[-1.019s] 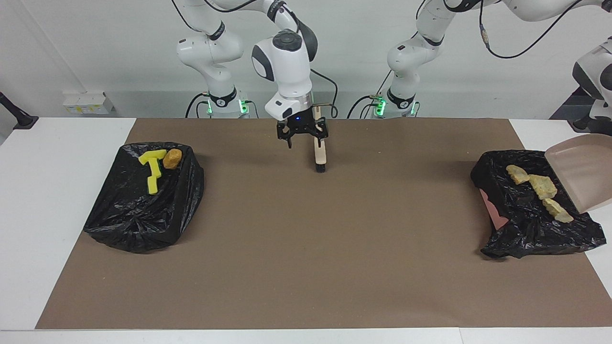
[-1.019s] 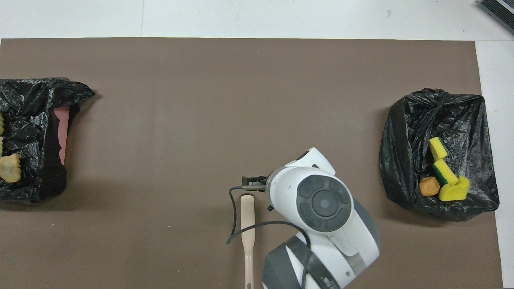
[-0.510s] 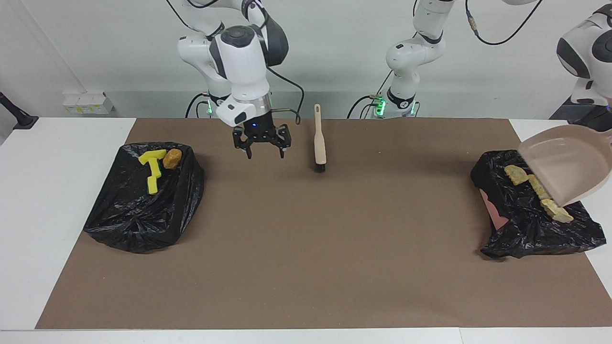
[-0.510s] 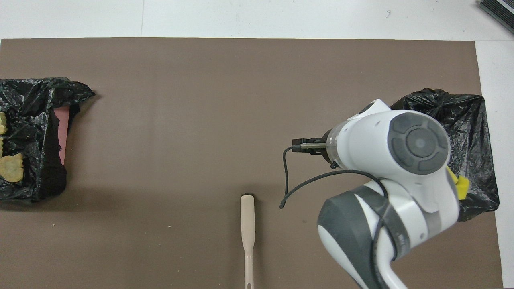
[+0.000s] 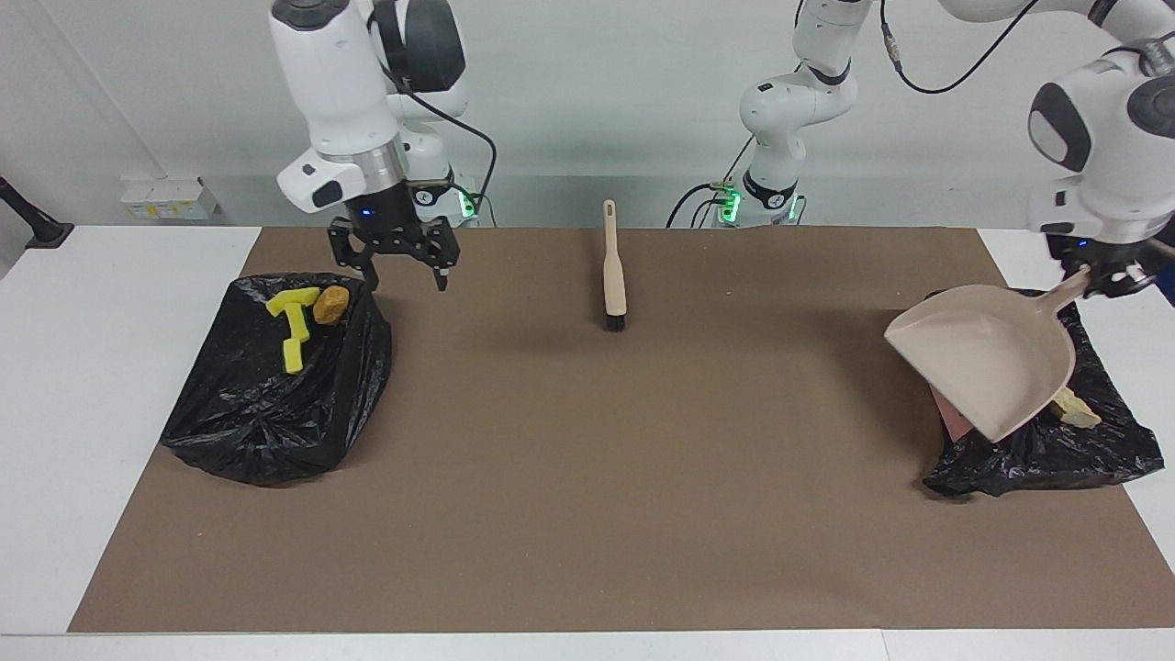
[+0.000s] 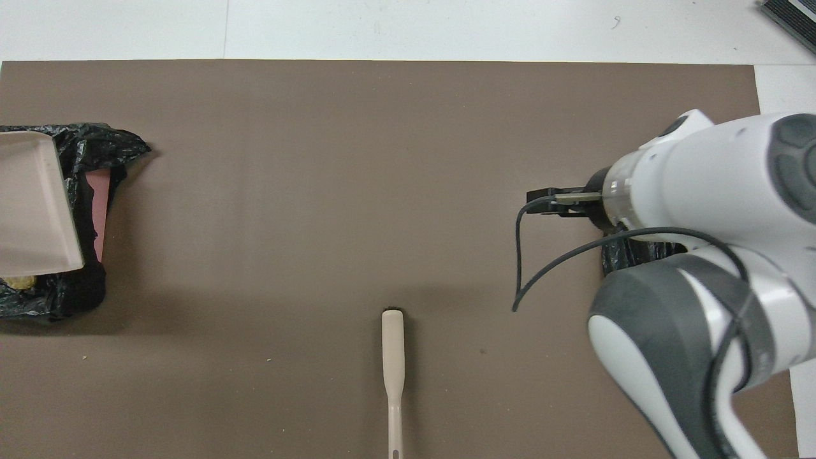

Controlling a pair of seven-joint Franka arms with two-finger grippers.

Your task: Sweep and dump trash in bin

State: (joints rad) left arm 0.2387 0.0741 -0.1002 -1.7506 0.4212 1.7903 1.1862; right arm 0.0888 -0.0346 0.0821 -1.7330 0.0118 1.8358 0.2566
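Gripping dustpan [image 5: 991,367] handle, seemingly, left hand [image 5: 1106,278], right hand [image 5: 393,259] spread, empty

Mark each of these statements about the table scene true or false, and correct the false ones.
1. The brush lies on the brown mat, held by no gripper. True.
2. The left gripper holds the dustpan by its handle. True.
3. The dustpan hangs over the bin bag that holds the yellow sponge pieces. False: it hangs over the bin bag at the left arm's end, where a pale chunk shows.
4. The right gripper is shut on the brush. False: it is open and empty, up beside the bin bag with the sponge pieces.
5. The orange-brown lump lies on the bare mat. False: it lies in that bag.
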